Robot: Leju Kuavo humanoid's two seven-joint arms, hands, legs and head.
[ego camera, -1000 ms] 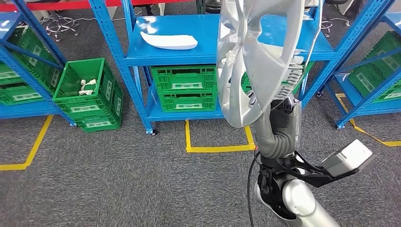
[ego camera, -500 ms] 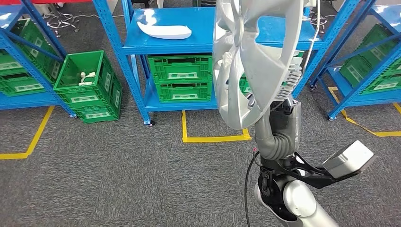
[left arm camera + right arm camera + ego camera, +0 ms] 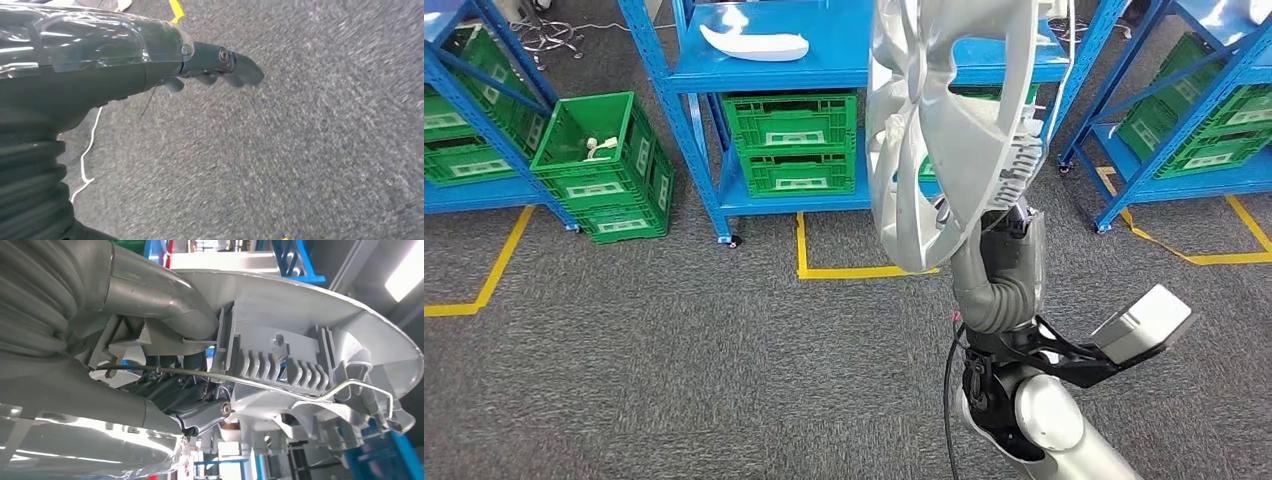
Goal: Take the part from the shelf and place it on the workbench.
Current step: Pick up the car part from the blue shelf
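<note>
Closest to me, my right arm rises from the bottom of the head view, and my right hand (image 3: 1014, 215) grips the silver wheel cover (image 3: 944, 120) by its lower rim, holding it upright and raised in front of the camera. In the right wrist view the thumb (image 3: 165, 305) presses against the ribbed inner edge of the cover, beside a thin wire clip (image 3: 300, 390). My left hand (image 3: 215, 65) hangs over grey carpet (image 3: 310, 150), holding nothing, its fingers loosely curled. Yellow floor tape (image 3: 864, 270) lies beyond. Farther off stands the blue shelf (image 3: 824, 70), with a white part (image 3: 754, 43) on top and green crates (image 3: 792, 140) below.
</note>
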